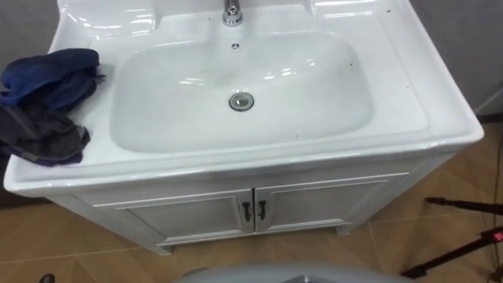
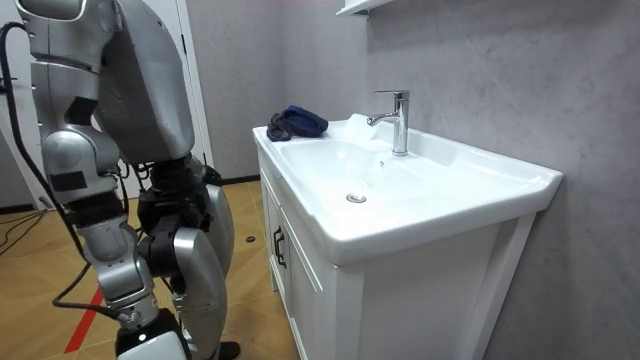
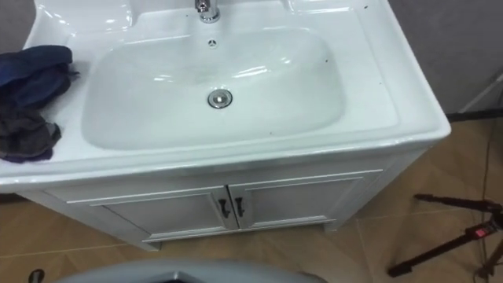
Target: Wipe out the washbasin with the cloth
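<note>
The robot stands on the wooden floor close before a white cabinet (image 1: 314, 206) with two doors, at the room view's left. The white basin (image 1: 440, 118) sits on top, its long axis running left to right across the robot. Its bowl is widest along that line. A bunched cloth (image 1: 47, 102), blue over dark grey, lies on the basin's left rim just beside the bowl, its long axis running front to back. The faucet (image 1: 231, 12) stands at the back centre, its spout pointing forward over the bowl. The drain (image 1: 241, 101) sits mid-bowl. The right hand (image 2: 138, 328) hangs low at the robot's side; whether its fingers are apart or together cannot be told.
</note>
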You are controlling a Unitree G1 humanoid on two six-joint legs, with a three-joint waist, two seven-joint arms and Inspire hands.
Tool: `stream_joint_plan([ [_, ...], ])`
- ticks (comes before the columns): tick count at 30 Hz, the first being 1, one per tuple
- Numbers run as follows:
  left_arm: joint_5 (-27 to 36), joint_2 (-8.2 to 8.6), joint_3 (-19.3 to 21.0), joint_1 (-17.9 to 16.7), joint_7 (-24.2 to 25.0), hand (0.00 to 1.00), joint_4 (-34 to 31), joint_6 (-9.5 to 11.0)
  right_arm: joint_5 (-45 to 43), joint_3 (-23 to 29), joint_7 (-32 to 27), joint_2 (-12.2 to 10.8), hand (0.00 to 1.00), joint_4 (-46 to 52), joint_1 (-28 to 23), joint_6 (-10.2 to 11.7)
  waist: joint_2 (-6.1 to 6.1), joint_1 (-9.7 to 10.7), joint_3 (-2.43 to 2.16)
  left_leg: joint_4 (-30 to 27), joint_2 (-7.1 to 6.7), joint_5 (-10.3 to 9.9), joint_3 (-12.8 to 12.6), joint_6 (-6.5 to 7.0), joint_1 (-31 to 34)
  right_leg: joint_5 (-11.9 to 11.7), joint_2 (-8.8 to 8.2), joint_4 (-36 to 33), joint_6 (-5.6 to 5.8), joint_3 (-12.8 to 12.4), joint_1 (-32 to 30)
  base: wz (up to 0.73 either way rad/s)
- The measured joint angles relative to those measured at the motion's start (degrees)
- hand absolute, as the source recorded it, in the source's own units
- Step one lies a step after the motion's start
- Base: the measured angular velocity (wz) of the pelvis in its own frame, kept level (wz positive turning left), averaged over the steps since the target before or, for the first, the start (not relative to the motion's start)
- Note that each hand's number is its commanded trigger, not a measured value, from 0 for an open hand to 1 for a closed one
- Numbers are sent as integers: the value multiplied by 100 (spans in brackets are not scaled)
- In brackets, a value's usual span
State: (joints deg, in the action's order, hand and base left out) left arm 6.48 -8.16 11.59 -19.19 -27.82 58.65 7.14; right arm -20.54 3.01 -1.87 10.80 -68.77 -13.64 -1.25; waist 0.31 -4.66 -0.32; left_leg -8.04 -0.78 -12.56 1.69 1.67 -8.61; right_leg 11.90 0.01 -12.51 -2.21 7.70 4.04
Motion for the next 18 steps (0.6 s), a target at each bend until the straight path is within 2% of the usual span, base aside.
stream_joint_plan([
  [6,4,13,-135,173,338,0,105,-103,30,-76,7,-19,0,-5,47,3,-56,95,30,39,7,2,-51,1,-9,-28,20,112,12,-44,28,-3],
  [9,-33,24,-174,164,510,0,109,-185,20,-76,4,-49,0,-7,106,5,-62,127,40,35,12,2,-168,1,-19,-66,34,188,38,-116,79,-6],
  [14,-102,59,-177,177,637,0,111,-187,22,-83,9,-136,0,-59,232,7,-63,122,49,46,14,1,-308,3,-49,-73,17,216,57,-163,91,-6],
  [18,-103,69,-295,223,957,0,112,-202,39,-177,77,-168,0,-61,236,0,-60,138,50,56,16,-6,-310,15,-3,-97,19,274,85,-138,83,7],
])
